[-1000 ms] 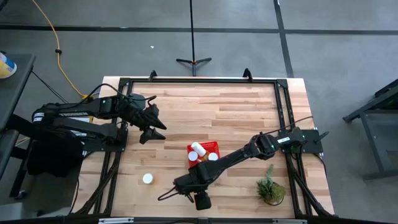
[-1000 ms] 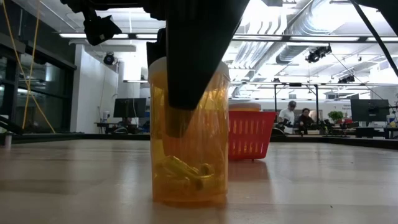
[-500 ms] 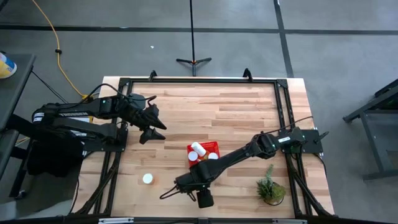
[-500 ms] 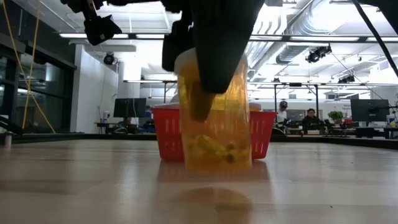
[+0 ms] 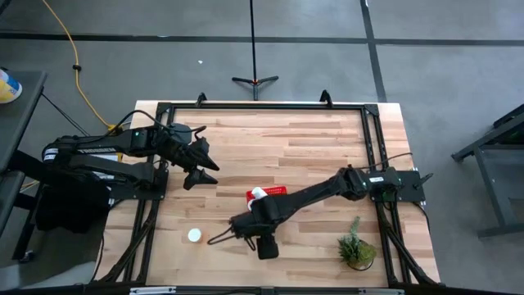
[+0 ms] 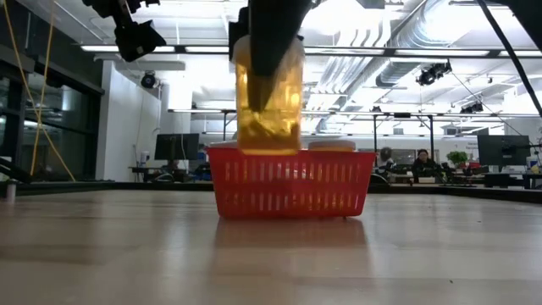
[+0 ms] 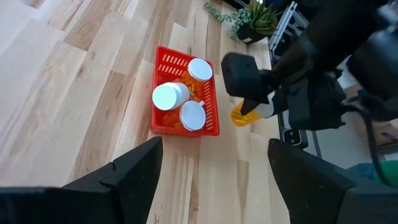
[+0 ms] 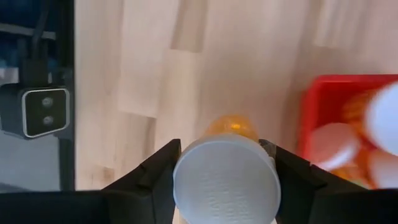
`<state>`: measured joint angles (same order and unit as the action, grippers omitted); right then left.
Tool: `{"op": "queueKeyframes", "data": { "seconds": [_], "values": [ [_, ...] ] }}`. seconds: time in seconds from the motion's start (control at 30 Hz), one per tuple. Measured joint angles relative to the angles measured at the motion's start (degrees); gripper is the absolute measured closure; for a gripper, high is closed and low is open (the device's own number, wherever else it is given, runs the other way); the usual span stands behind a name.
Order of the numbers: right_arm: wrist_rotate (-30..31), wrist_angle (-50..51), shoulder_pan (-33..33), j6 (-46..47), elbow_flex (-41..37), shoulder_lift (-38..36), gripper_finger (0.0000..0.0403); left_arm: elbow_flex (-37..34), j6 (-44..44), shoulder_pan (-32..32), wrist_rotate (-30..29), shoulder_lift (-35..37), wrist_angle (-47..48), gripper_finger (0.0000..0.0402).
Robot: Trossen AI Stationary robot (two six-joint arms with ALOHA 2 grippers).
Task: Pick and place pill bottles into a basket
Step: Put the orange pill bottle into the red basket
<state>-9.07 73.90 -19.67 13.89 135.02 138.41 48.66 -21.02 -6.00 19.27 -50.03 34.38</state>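
Observation:
My right gripper [image 5: 255, 224] is shut on an orange pill bottle [image 6: 269, 95] with a white cap [image 8: 225, 182]. It holds the bottle in the air just on the near side of the red mesh basket [image 6: 290, 183]. Three white-capped bottles [image 7: 183, 102] stand inside the basket [image 7: 163, 127]. One more bottle [image 5: 194, 235] stands upright on the table near the front left. My left gripper [image 5: 201, 167] hangs open over the table's left part, with nothing between its fingers. My right gripper pinches the bottle between its two fingers [image 8: 158, 172], which sit on opposite sides of the cap [image 8: 186, 163] and reach down over the upper body [image 6: 259, 80]. The fingers come from above, pointing steeply down. The bottle hangs upright, clear of the table, its bottom about level with the basket's rim.
A small green potted plant [image 5: 356, 249] stands near the table's front right corner. A black frame [image 5: 262, 106] runs along the table's far edge and sides. Bare wood lies between the basket and the far edge.
My right gripper has risen and gone toward the far edge, up to the basket, keeping shut on the bottle. The bottle stood on the table a second ago; now it hangs upright, lifted clear.

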Motion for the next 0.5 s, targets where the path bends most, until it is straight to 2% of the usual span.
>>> {"op": "queueKeyframes", "data": {
  "seconds": [0.17, 0.5],
  "values": [
    [2.5, 0.8, 2.0, -1.4, 0.0, -1.6, 0.0211, 0.0, 0.3, 0.0, 0.0, 0.0, 0.0, 0.0076],
    [3.2, 2.0, 6.4, -3.4, 0.0, -2.1, 0.0211, 0.0, 0.5, 0.0, 0.0, 0.0, 0.0, 0.0076]
  ]
}}
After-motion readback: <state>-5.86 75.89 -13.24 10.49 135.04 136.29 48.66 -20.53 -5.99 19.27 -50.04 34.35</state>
